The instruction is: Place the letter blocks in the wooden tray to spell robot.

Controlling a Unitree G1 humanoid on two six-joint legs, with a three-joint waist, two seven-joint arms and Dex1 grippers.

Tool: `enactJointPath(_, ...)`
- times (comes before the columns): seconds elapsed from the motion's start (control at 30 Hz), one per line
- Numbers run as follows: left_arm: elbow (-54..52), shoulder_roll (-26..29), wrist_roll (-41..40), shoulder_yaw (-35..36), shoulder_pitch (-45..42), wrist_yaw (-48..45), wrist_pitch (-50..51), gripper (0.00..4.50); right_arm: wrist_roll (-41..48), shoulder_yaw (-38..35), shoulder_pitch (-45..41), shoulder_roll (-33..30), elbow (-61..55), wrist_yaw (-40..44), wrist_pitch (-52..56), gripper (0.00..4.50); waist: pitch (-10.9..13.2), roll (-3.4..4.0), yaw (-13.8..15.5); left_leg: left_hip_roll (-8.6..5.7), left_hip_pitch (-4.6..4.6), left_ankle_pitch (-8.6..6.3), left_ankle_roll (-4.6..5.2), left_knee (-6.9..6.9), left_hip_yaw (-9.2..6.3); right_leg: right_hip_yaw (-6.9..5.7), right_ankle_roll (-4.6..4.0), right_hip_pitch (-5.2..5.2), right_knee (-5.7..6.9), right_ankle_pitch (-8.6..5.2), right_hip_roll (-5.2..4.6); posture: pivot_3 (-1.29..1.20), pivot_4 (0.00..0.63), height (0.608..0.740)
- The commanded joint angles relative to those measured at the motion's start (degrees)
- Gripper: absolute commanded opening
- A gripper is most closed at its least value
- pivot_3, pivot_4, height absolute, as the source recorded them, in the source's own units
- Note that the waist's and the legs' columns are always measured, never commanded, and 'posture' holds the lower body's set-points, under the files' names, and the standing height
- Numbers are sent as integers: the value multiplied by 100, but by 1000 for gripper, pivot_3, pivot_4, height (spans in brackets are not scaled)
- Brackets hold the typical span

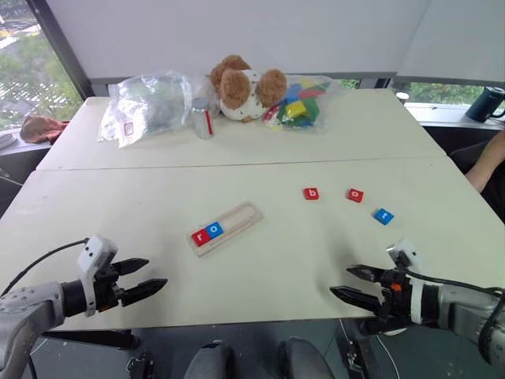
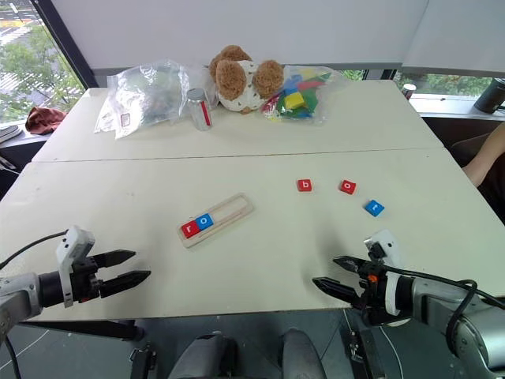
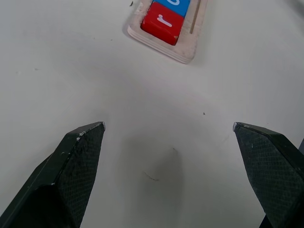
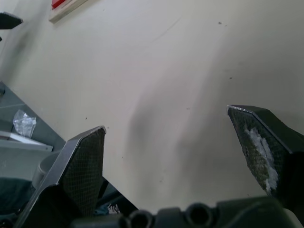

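The wooden tray (image 1: 226,227) lies slanted near the table's middle, with a red "r" block (image 1: 200,236) and a blue "o" block (image 1: 214,230) at its near end. To its right, loose on the table, sit a red "b" block (image 1: 311,193), a red "o" block (image 1: 355,195) and a blue block (image 1: 383,216). My left gripper (image 1: 147,278) hovers open and empty at the near left edge, short of the tray. My right gripper (image 1: 345,283) is open and empty at the near right edge, well short of the loose blocks.
At the table's far side sit a crumpled clear plastic bag (image 1: 146,105), a can (image 1: 203,118), a brown plush toy (image 1: 246,87) and a bag of multicoloured toy blocks (image 1: 300,103). A person's arm (image 1: 488,162) shows at the right edge. A seam (image 1: 237,166) crosses the table.
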Motion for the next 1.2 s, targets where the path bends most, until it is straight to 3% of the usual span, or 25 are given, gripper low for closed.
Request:
enactJointPath(0.03,-185,-5,-100,159,66,62,2,4500,-35,34,-117,-44,-30,62,-148,4442,0,0,0,0,0,0,0,0,0,0,0,0,0,0,0,0,150,740)
enactJointPath(0.6,108,55,-16,230,-146,225,-144,4500,-242,56,-393,11,245,-7,-395,4442,0,-1,1,0,0,0,0,-1,0,-1,-1,-1,-1,-1,0,0,150,740)
enactJointPath(0.83,148,382,58,286,-483,54,-425,4500,-252,-21,-765,-388,455,219,-253,4442,2,0,16,0,-1,0,0,-1,0,-1,-1,-1,-1,-1,0,0,150,740)
enactJointPath(0.97,148,369,355,-484,-1262,-52,-805,4500,122,236,-1265,-684,108,476,192,4442,2,0,12,0,-1,0,0,-1,0,-1,-2,-1,-2,-1,0,0,150,740)
enactJointPath(1.2,541,-319,1281,-1952,-2320,-76,-1803,4500,62,1098,-2275,-564,-175,421,348,4442,2,0,1,-1,-14,-1,1,-5,0,-4,17,-18,-4,9,1,0,150,740)
